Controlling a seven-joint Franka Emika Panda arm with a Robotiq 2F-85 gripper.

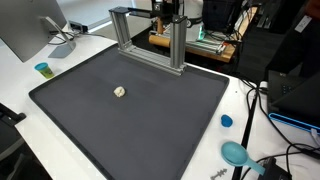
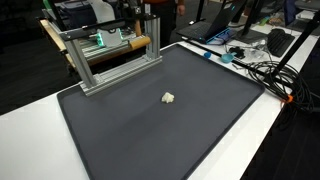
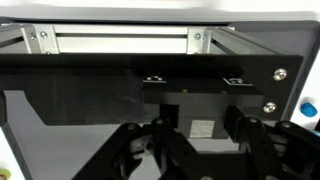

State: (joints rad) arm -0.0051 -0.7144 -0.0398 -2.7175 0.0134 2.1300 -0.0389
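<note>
In the wrist view my gripper (image 3: 203, 132) comes in from the bottom, its two dark fingers (image 3: 166, 135) standing apart. Between them sits a dark block with a pale square label (image 3: 203, 128), part of a black panel (image 3: 90, 95) with screws. Whether the fingers press on the block is not visible. Beyond the panel lies the aluminium frame (image 3: 120, 40). In both exterior views the gripper (image 1: 170, 14) (image 2: 133, 6) hangs at the top of that frame (image 1: 150, 45) (image 2: 110, 52), far from a small beige piece (image 1: 119, 91) (image 2: 168, 97) lying on the dark mat (image 1: 150, 125) (image 2: 150, 135).
A monitor (image 1: 30, 30) and a teal cup (image 1: 43, 69) stand by the mat's edge. A blue cap (image 1: 226, 121) and a teal tool (image 1: 235, 153) lie on the white table. Cables (image 2: 265, 70) and laptops crowd one side.
</note>
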